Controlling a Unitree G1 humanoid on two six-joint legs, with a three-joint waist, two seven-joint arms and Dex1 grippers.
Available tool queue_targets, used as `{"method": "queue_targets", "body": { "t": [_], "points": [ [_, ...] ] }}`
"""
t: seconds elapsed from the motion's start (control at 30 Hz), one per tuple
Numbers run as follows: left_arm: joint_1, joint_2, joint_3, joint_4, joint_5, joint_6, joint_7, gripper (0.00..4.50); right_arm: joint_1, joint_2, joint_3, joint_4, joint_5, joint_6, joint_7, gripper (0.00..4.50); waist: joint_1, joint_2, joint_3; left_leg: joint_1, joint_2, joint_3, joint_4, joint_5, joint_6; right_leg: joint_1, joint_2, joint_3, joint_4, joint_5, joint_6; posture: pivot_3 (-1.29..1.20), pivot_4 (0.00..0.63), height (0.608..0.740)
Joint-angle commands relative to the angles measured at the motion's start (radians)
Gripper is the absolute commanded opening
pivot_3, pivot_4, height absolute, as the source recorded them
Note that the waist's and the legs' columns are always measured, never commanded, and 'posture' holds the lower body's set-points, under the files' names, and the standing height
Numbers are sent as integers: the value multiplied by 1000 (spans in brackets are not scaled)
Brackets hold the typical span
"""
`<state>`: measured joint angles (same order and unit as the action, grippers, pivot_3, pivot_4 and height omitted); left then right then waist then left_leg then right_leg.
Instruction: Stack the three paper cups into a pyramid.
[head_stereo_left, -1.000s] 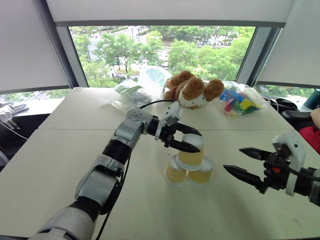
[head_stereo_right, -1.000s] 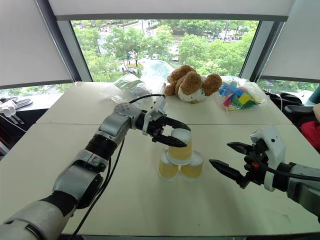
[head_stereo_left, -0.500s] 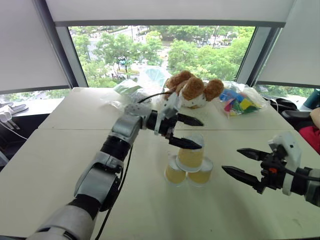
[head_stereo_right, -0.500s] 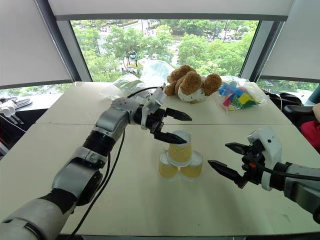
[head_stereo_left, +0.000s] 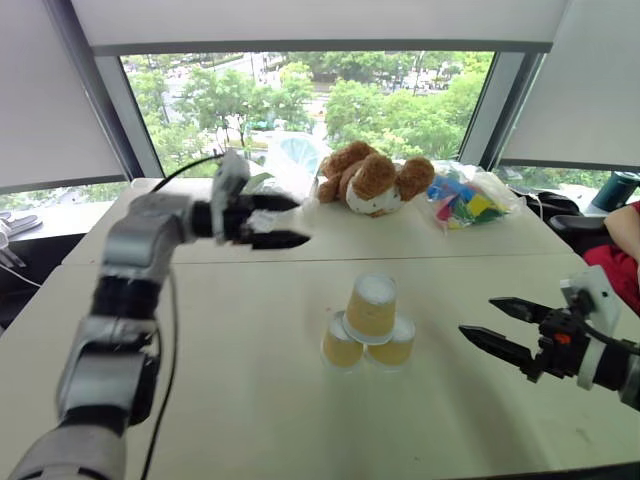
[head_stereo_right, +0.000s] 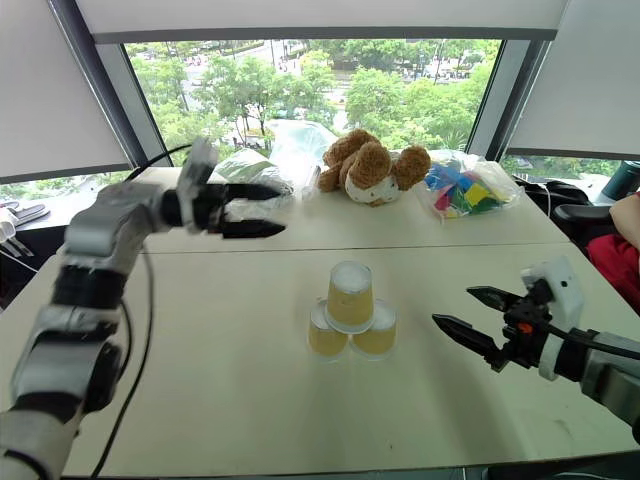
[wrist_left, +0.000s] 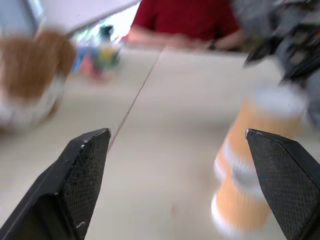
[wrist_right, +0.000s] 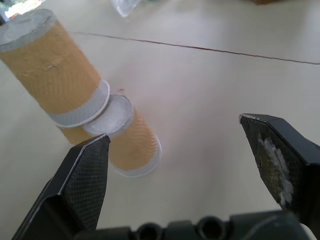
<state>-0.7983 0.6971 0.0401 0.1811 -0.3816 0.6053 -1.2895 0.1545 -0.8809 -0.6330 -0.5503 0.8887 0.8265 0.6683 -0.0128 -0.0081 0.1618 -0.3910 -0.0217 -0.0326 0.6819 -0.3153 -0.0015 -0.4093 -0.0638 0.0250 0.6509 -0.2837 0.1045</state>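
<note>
L gripper (head_stereo_left: 268, 221) open, empty, up over far L part of table (head_stereo_left: 250, 400), fingers pointing R toward plush toy (head_stereo_left: 374, 180). R gripper (head_stereo_left: 502, 326) open too, empty, low over table, just R of cups, apart from them.

Cups (head_stereo_left: 367, 325) mid-table, upside down, stacked as pyramid: two below, touching side by side, third on top, tilted a bit. Behind: toy, clear bag w/ coloured blocks (head_stereo_left: 465, 203) to its R, crumpled plastic (head_stereo_right: 262, 165) to its L, all by window.

L wrist view: blurred; adds red-sleeved person (wrist_left: 185, 20) at far table edge, cups seen side-on beside one finger. R wrist view: close on cups (wrist_right: 75, 95), top cup's rim resting on white base of lower cup; seam line across tabletop. Eye views give only a sliver of red sleeve at R edge.

Vs. 1 s ago: L gripper then closed round top cup; now let go, swung well off to L. R gripper about same spot. Pyramid standing alone.
</note>
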Motion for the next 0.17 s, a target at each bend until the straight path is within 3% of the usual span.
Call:
{"method": "queue_targets", "body": {
  "t": [0.03,0.17],
  "points": [
    [181,61,94,-282,-70,135,97,4447,4,12,2,27,-28,-48,29,4500,7,-1,0,0,0,0,0,0,0,0,-1,0,0,0,0,0,150,740],
    [530,-4,226,-554,-133,226,275,4447,10,37,81,86,-92,-98,60,4500,26,-1,0,0,-1,-1,1,1,-2,3,-4,1,-2,0,0,0,150,740]
  ]
}}
